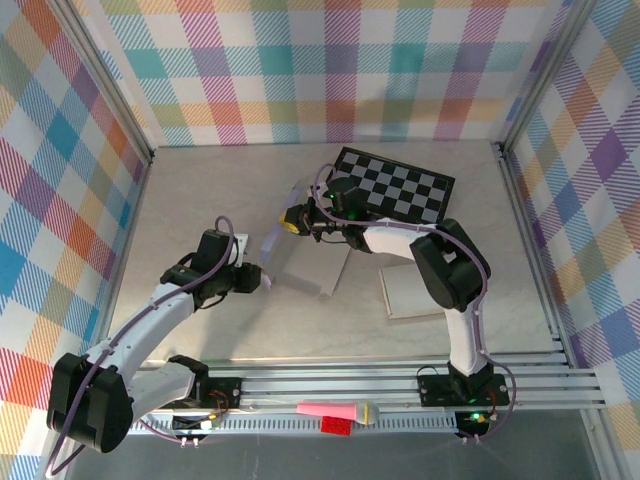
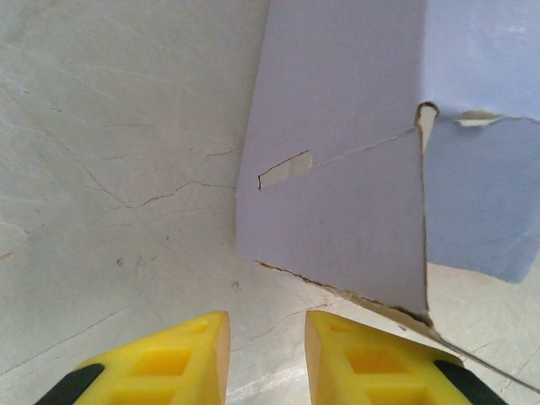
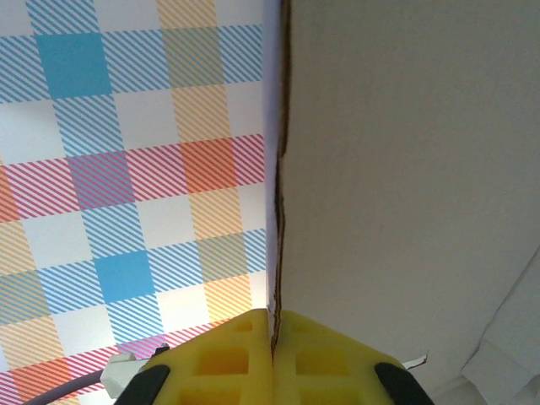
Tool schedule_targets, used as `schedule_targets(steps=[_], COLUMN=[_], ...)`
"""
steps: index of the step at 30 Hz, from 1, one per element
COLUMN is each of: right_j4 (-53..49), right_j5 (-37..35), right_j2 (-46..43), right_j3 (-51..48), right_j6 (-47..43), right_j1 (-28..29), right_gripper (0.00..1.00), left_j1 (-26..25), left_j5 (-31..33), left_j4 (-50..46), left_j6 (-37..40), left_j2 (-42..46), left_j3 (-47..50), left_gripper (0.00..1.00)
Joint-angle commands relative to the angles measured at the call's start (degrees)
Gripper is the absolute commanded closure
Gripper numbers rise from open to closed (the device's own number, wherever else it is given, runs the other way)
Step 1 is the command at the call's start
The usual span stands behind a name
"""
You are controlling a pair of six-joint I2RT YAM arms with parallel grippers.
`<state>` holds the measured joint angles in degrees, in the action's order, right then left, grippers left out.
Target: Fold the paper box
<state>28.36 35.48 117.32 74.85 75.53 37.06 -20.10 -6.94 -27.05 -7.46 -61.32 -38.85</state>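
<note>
Box [image 1: 300, 262] sits mid-table; right gripper [image 3: 272, 319] pinches its 10 o'clock edge, left gripper [image 2: 266, 329] at 9 o'clock, jaws parted, empty.

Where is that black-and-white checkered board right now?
In the top view, the checkered board lies flat at the far side of the table, right of centre, just beyond the right arm.

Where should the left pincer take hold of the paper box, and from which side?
Probably the lower edge of the paper box flap nearest the left pincer, coming straight forward along the table. That edge is a single thin sheet that fits between the open fingers; the right pincer pinches another edge.
</note>
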Motion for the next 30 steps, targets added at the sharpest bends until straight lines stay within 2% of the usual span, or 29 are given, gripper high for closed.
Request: schedule_targets(steps=[1,7,13,30], right_j4=[-1.85,0.48,11.31,13.48], right_j5=[1.77,1.86,2.93,3.01], right_j2=[0.5,0.71,3.69,5.51], right_j3=[0.91,0.03,-1.33,-3.22], right_j6=[-2.42,-4.29,-1.17,-1.52], right_j1=[-0.32,-0.33,-0.32,-0.23], right_gripper=[1.0,1.0,1.0,1.0], left_j1=[-0.27,-0.21,-0.21,-0.21], left_j5=[-0.3,-1.99,-3.07,-4.97], left_j4=[-1.03,0.37,4.19,9.12], left_j6=[2.97,5.47,5.46,5.63], left_j2=[-1.26,-6.85,-8.78,-10.57], left_j3=[-1.79,-3.45,-3.15,-2.29], left_gripper=[0.74,0.77,0.75,0.75])
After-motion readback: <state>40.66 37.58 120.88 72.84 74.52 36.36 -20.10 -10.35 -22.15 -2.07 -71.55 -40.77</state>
